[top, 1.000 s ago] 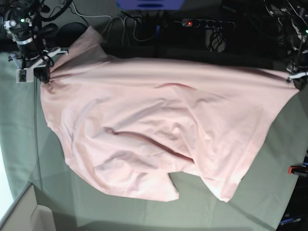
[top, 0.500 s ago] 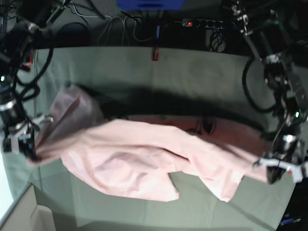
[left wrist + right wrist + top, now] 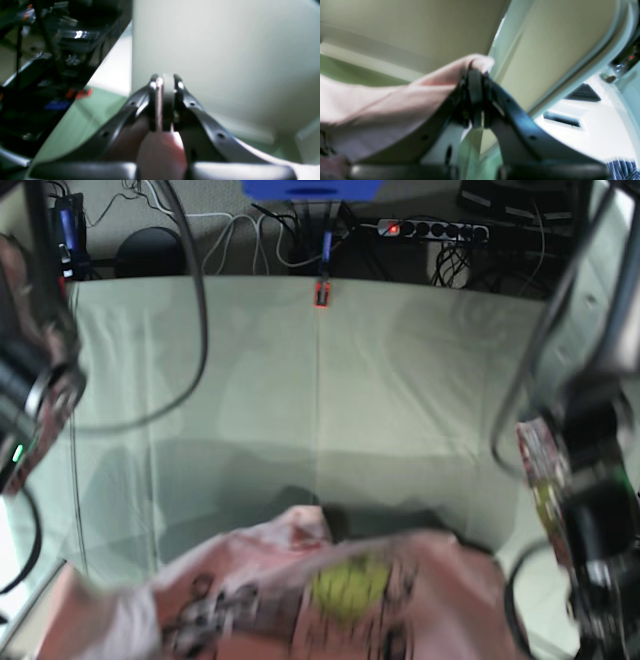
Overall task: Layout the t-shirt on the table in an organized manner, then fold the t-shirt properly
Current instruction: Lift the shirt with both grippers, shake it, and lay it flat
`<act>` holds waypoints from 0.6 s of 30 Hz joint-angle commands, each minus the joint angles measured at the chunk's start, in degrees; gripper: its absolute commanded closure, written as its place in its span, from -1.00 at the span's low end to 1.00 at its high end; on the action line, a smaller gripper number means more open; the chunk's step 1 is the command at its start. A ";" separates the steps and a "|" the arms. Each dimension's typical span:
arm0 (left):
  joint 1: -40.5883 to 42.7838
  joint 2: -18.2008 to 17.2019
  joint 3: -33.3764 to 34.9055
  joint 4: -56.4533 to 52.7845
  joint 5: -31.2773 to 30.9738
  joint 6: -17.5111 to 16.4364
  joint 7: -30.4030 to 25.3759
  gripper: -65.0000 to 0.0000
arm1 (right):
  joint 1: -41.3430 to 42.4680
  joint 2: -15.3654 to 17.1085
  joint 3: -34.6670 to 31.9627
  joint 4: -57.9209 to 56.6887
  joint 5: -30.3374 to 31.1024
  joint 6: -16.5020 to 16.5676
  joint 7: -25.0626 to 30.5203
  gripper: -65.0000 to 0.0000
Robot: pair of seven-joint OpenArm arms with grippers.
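The pale pink t-shirt (image 3: 300,600) hangs lifted at the near edge of the base view, blurred, with its yellow-green graphic (image 3: 350,585) and black lettering facing the camera. The grey-green table (image 3: 320,400) lies bare behind it. My left gripper (image 3: 163,100) is shut on a fold of the shirt (image 3: 161,152), held in the air. My right gripper (image 3: 475,100) is shut on another edge of the shirt (image 3: 382,107), which trails off to the left. In the base view both arms are large and blurred at the sides, and their fingertips do not show.
A red clamp (image 3: 321,293) sits at the middle of the table's far edge. A power strip (image 3: 432,228) and cables lie beyond it. The left arm (image 3: 590,510) fills the right side and the right arm (image 3: 30,380) the left side.
Both arms have swung the shirt up off the table and toward the near edge. The shirt has turned over, so its printed side now shows. The table's far part is now uncovered.
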State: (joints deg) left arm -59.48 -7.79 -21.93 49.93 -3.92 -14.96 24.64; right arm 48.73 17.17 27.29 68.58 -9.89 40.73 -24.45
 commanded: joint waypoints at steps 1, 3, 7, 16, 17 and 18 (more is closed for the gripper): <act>-5.53 -0.34 0.18 -1.45 0.01 0.15 -1.57 1.00 | 4.94 1.34 -0.08 -0.14 1.06 -0.73 1.99 1.00; -10.80 -0.34 0.18 -5.40 0.27 0.15 -1.74 1.00 | 9.51 2.39 -0.17 -2.51 0.97 -0.73 1.99 1.00; -15.52 -0.25 0.09 -7.34 -0.08 0.15 -1.65 1.00 | 15.05 3.10 -2.72 -3.92 0.97 -0.73 1.90 1.00; -11.42 -2.27 -0.35 -5.67 -0.25 0.06 -1.22 1.00 | 12.06 3.89 -3.42 -0.31 1.06 -0.73 0.93 1.00; -9.66 -2.36 -0.35 -3.91 -0.25 0.06 -1.13 1.00 | 10.30 3.89 -3.33 0.74 1.06 -0.73 0.40 1.00; -7.02 -2.54 -0.35 -1.45 -0.25 -0.03 -1.13 1.00 | 7.93 3.89 -3.33 2.50 1.14 -0.73 0.05 1.00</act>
State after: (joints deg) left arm -64.64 -9.87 -22.35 47.31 -3.84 -14.63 24.99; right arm 55.09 20.36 23.97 70.15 -9.37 40.12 -25.43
